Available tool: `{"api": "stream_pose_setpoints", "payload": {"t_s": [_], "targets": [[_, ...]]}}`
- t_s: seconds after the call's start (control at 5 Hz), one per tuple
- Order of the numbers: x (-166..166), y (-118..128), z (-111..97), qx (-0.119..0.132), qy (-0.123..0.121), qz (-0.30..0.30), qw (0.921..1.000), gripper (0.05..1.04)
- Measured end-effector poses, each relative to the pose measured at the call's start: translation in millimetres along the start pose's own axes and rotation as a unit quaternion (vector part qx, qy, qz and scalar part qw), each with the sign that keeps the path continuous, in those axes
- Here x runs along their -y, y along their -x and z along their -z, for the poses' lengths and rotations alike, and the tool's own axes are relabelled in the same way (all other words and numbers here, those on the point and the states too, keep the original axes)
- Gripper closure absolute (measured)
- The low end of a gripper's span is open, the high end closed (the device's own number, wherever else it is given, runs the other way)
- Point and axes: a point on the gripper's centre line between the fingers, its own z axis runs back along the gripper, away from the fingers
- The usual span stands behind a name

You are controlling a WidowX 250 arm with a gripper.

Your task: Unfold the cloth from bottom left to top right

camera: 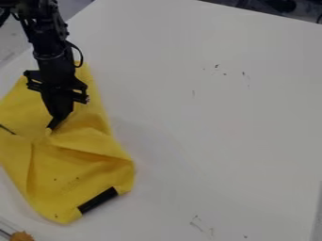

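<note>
The black gripper (52,126) hangs down over the left part of the table, its tips together at the middle of the yellow cloth (75,174). It is shut on a small pinch of the fabric, and creases spread from that spot to both sides and downward. The cloth lies along the left side, running from behind the arm down to a rounded lower end. A black patch marks its lower right edge, and a thin dark line shows at its left. Part of the cloth's upper area is hidden behind the arm.
The white table (220,132) extends to the right of the cloth, with small dark marks on it. An orange-brown object (21,236) sits at the bottom left corner. The table's far edge runs across the top right.
</note>
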Motion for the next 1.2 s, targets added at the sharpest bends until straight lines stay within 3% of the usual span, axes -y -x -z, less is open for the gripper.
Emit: {"api": "stream_pose_setpoints", "payload": {"t_s": [0.2,0.4,0.6,0.8,1.2], "targets": [[4.4,-3.0,-17.2,0.016,-0.014,-0.002,0.9998,1.010],[23.7,-14.7,-36.4,0.042,-0.023,0.012,0.9988,1.020],[43.2,-34.6,-48.5,0.072,-0.015,0.026,0.9970,1.021],[61.7,-56.0,-43.6,0.081,0.015,0.046,0.9955,1.021],[74.2,-77.8,-10.5,0.057,0.061,0.050,0.9952,1.021]]}}
